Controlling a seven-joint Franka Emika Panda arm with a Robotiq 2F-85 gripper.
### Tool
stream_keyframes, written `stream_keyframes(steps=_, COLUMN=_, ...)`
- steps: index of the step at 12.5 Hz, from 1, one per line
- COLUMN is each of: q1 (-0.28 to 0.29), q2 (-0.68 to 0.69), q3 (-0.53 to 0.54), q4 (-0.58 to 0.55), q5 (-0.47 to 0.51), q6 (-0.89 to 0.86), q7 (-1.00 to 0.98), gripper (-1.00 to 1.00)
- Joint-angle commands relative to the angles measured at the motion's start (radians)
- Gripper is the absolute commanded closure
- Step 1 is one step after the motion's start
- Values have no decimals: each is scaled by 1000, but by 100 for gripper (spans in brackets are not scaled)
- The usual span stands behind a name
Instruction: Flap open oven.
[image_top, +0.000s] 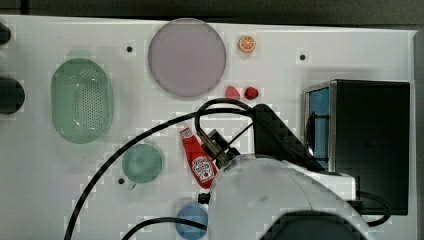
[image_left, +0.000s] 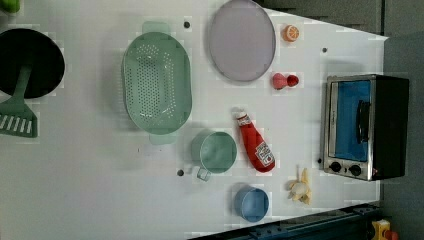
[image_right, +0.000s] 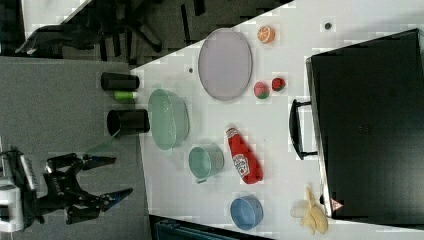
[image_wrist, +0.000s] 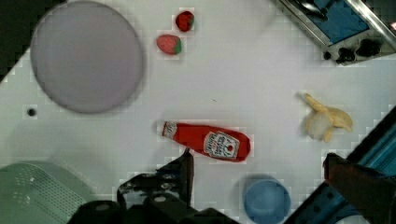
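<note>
Black and boxy, the oven sits at the table's edge on the left view's right, door closed. The gripper hangs spread wide above the ketchup bottle, grasping nothing.

White table carries oven, ketchup bottle, colander.

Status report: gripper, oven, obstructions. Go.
Gripper open, empty, above the ketchup bottle. Oven door shut, handle untouched. Peeled banana lies near the oven's front.
</note>
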Motion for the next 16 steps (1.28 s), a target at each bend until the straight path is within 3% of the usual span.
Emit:
stream_keyframes(steps=1, q1=0, q2=58, q3=3, q4=-27, q5=0, q6=-8, q7=-44, gripper=-38)
stream_keyframes(steps=5, q1=-4, q2=59, q3=-5, q4=-48, q5=0, q6=-8, q7=-48, gripper=56)
stream_keyframes(steps=6, q1=-4, q2=62, q3=-12, q4=-61, q5=0, q6=-7, q7=-50, gripper=65)
stream_keyframes(steps=10, q1=-11, q2=89, q3=-61, q4=-132, q5=-4, q6=39, q7=-214, gripper=65)
stream_keyframes(steps=16, q1=-33, q2=137, q3=-175, q4=-277, q5=-92, q6=330, q7=-649, gripper=65)
